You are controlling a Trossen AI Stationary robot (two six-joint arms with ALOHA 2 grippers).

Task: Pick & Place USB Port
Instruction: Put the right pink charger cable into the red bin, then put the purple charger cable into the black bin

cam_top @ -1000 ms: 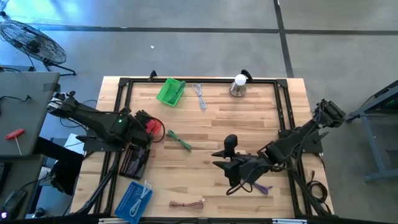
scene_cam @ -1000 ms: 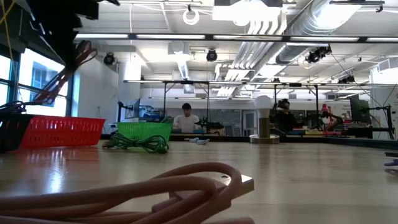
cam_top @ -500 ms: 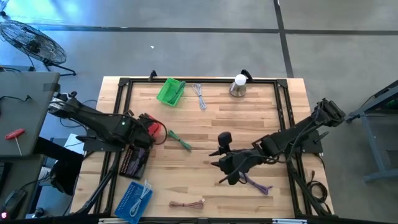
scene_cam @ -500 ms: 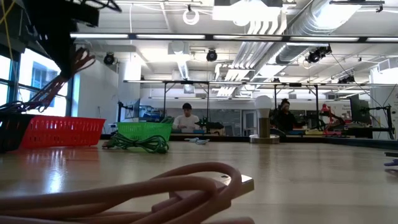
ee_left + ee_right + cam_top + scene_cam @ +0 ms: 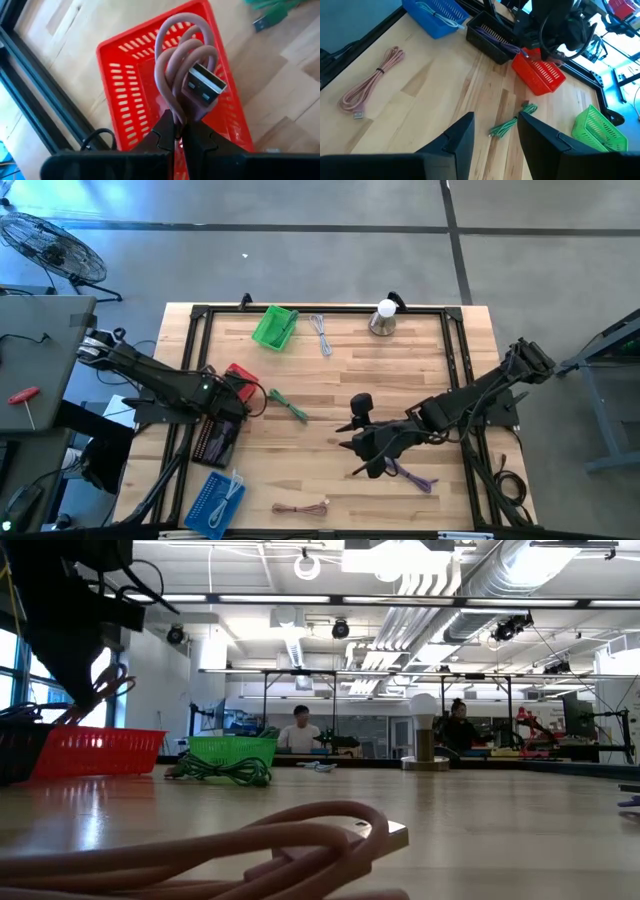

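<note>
We hold the left end effector [image 5: 179, 131] clamped on the coiled pink USB cable [image 5: 186, 75] directly above the red basket [image 5: 125, 85] for release, while the right end effector [image 5: 492, 131] waits empty, fingers apart, over the worktop [image 5: 330, 395].

My left gripper [image 5: 181, 134] reaches in from the tabletop's left edge, its fingers [image 5: 165, 131] pinched nearly together around what it carries. My right gripper [image 5: 492, 131] stretches high toward the tabletop's middle, its fingers [image 5: 462, 131] spread apart and holding nothing.
</note>
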